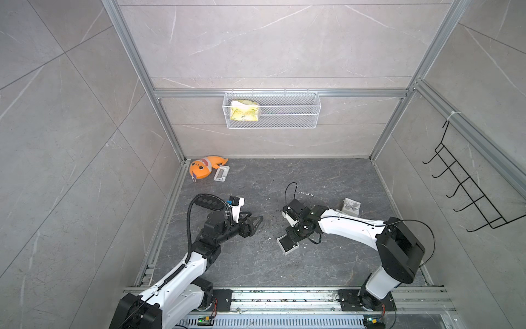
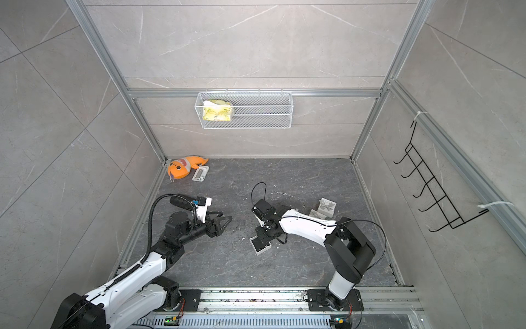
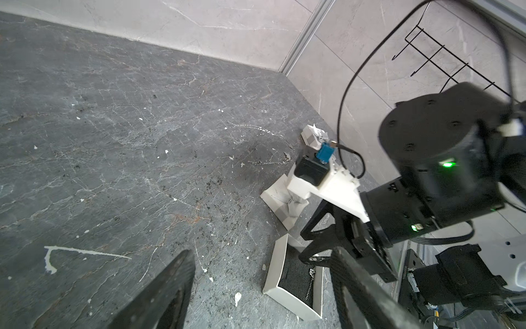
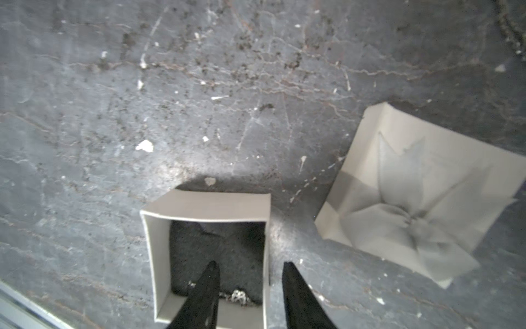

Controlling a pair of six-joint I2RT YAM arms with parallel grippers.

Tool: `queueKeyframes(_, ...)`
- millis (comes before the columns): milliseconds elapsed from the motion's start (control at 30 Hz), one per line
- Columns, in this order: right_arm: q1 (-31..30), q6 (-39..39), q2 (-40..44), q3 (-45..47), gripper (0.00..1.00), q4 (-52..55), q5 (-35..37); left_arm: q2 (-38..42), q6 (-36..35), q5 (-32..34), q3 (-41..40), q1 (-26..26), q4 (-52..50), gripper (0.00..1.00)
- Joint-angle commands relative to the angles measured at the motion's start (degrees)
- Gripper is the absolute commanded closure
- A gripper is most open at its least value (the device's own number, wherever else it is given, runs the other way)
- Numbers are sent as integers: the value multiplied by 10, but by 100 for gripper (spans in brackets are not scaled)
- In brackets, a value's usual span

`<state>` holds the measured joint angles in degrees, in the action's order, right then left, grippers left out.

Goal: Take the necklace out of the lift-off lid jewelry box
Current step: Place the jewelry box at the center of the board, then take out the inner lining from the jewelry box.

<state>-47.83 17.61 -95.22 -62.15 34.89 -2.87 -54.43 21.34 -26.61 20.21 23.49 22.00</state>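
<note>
Dark stone desk point(image 4: 199, 114), necklace in open box

Necklace point(image 4: 237, 296): thin chain, likely light, limp, slippery, bunched on black foam point(image 4: 216, 245) inside box point(image 4: 205, 209); pinch the bunch. Right claw point(image 4: 250, 264) apart, straddling 1 box wall. Lid point(image 4: 412, 199) beside. Left claw point(image 1: 252, 218) apart, empty.

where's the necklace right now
In the right wrist view the necklace lies on the black foam inside the open jewelry box, close to the right end effector, with the lid on the table beside the box.

Top views high, look down, whole scene. Wrist cams close; both share box point(image 4: 205, 209).
</note>
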Motion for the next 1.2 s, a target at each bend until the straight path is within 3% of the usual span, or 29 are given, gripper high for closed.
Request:
queueKeyframes(0, -20, 1, 18, -7, 61, 18, 12, -10, -16, 1, -1, -2, 31, 23)
queueKeyframes(633, -44, 11, -86, -7, 61, -51, 40, -19, -24, 12, -23, -1, 26, 25)
queueKeyframes(833, -44, 11, -104, -1, 76, -54, 55, -53, -25, 41, -29, 18, 23, 28)
queueKeyframes(1033, -43, 14, -86, 4, 96, -75, 27, -122, -49, 117, 3, 87, -2, 30)
queueKeyframes(1167, -43, 16, -66, 6, 100, -88, 7, -175, -60, 139, 37, 132, 1, 30)
